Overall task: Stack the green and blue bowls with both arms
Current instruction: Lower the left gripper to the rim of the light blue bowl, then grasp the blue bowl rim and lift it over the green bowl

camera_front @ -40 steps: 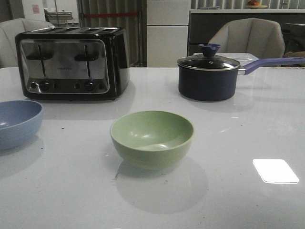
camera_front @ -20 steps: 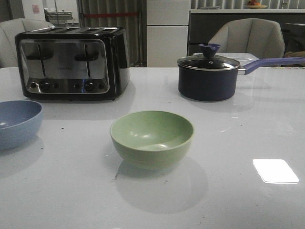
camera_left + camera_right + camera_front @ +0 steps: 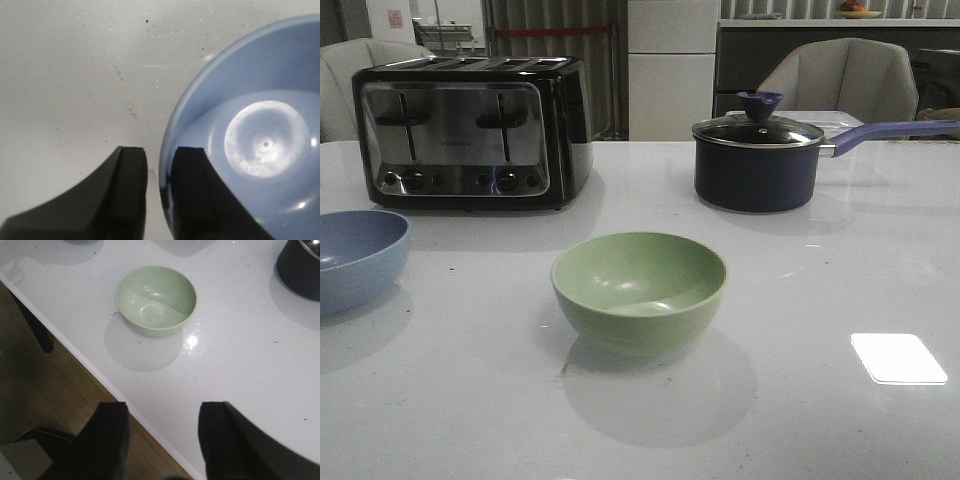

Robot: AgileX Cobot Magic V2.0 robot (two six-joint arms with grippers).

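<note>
White tabletop (image 3: 820, 280) carries the green bowl (image 3: 639, 290) in front of the toaster (image 3: 470, 132). To that bowl's left, my left claw (image 3: 160, 175) pinches the blue bowl (image 3: 260, 145) rim. My right claw (image 3: 162, 440) hangs open near the table edge.

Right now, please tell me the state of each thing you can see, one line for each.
green bowl: upright, empty, alone mid-table, not stacked.
blue bowl: upright, empty, its rim between the left gripper's fingers.
left gripper: straddling the blue bowl's rim; whether it clamps, cannot tell.
right gripper: open, empty, apart from the green bowl.
saucepan: glass lid on.
toaster: upright, slots look empty.
</note>
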